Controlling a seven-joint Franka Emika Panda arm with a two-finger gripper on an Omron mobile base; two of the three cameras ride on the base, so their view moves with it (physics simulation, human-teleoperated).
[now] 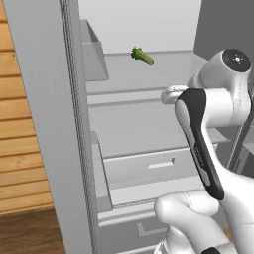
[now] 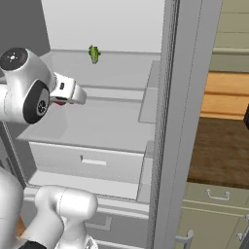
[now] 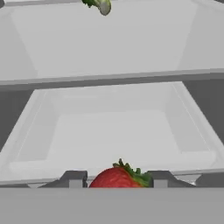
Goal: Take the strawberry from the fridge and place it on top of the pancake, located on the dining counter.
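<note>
Standing open, the fridge [image 1: 44,124] is presented with both upper doors swung aside, so that its pale shelves can be reached by the arm. A wood-topped surface [image 2: 221,146] is seen past the right door. The arm is extended in front of the fridge's shelves, its hand lying higher than the upper shelf. On the upper shelf, far back, a green leafy vegetable [image 1: 142,56] is lying apart from the work and is not concerned in the task.

The hand [image 3: 118,178] is tilted steeply down toward the shelves and drawer below. The strawberry [image 3: 117,178] is seen between the two finger tips [image 3: 73,178], which stand close at either side of it; a grasp on the fruit is judged to be made, the narrow gap suiting so small a thing. A trace of red is also seen at the hand [image 2: 59,100] from the right.

The strawberry's leafy cap is turned to the right, so its long axis is judged to lie across the fingers, though only its upper part is visible.
</note>
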